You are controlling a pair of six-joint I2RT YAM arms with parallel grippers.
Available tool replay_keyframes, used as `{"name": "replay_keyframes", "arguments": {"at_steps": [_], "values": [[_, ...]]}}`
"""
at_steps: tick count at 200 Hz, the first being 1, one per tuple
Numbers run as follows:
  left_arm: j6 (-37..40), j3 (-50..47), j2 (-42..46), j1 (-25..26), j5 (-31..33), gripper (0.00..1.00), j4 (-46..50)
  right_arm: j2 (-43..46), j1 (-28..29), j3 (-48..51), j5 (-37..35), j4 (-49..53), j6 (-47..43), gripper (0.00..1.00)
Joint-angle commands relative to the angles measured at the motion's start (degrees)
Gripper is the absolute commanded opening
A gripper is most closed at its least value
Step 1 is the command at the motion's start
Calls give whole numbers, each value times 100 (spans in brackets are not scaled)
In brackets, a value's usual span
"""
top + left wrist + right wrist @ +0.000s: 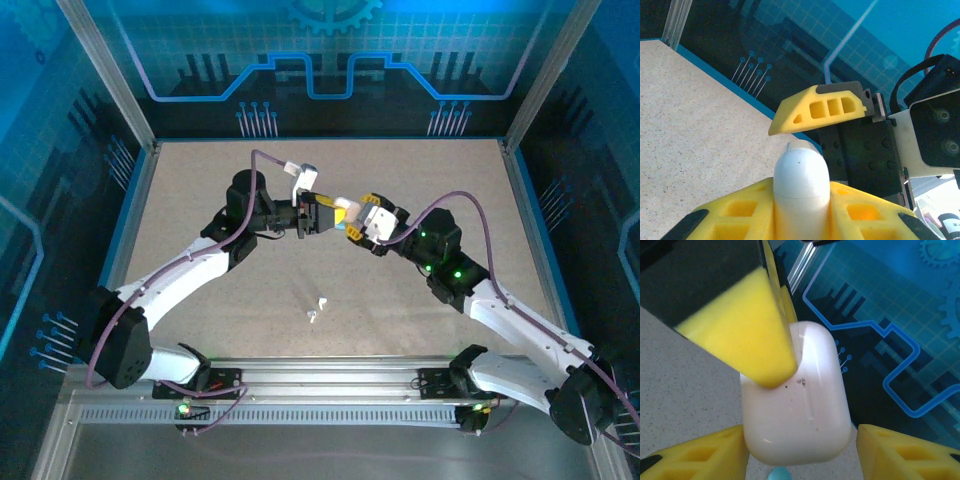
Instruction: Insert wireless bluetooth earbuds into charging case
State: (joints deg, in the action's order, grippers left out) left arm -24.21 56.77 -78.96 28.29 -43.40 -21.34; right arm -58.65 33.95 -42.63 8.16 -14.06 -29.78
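The left gripper (326, 216) is clamped on a white charging case (801, 180), held up above the table (200, 220). The right gripper (352, 226) meets it nose to nose, its jaws parted.

From above we can barely make out the case between the two. The left wrist camera shows it rising, rounded, out of the yellow fingers (840, 197), with one finger of the right gripper hanging just over its top, not touching. The right wrist camera gives us its broad face: a left finger pressed across it, and the right gripper's own fingers (910, 450) standing on either side.

The case looks closed, though we cannot be sure, and its inside is hidden. Two small white earbuds (323, 301) lie on the table nearer the bases, well apart from the case.
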Motion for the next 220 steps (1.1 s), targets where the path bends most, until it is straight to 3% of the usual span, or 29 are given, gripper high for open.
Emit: {"name": "replay_keyframes", "arguments": {"at_steps": [1,71,144,220], "values": [[-176,9,48,-27,-192,27,-163,93,-74,-270,243,17,-168,56],[-273,71,12,-26,-232,27,-83,16,-71,-498,322,385,-371,49],[-204,105,-10,-29,-315,41,-66,-40,-12,-710,370,704,-572,44],[-79,252,-136,-26,-319,34,137,-146,72,-929,440,932,-696,44]]}}
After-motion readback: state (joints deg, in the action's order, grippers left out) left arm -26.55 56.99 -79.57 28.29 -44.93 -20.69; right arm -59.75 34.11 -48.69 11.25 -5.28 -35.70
